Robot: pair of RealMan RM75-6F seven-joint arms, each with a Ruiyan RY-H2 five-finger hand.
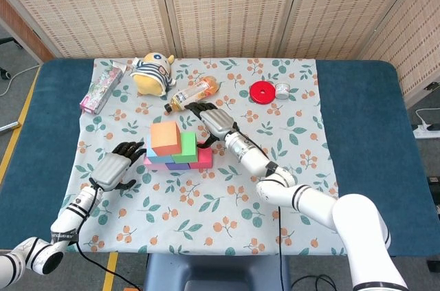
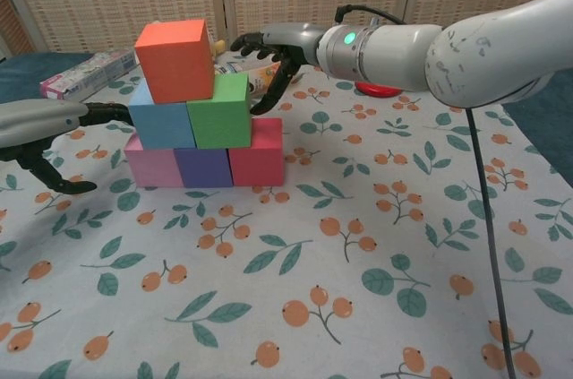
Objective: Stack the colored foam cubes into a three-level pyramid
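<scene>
A foam pyramid stands mid-table: pink cube [image 2: 153, 166], purple cube [image 2: 202, 166] and red cube [image 2: 257, 151] at the bottom, blue cube [image 2: 162, 118] and green cube [image 2: 221, 111] above, an orange cube [image 2: 175, 59] on top, sitting over the blue one and turned slightly. My right hand [image 2: 271, 49] [image 1: 214, 122] hovers open just right of the green cube, fingers curved toward it, holding nothing. My left hand [image 2: 49, 131] [image 1: 113, 168] is open to the left of the stack, fingers pointing at the blue and pink cubes, not touching.
Behind the stack lie a drink bottle [image 1: 194, 92], a striped plush toy [image 1: 152, 73] and a snack packet [image 1: 103, 87]. A red disc [image 1: 262, 91] and a small tin [image 1: 281, 91] sit at the back right. The floral cloth [image 1: 227, 208] covers the table.
</scene>
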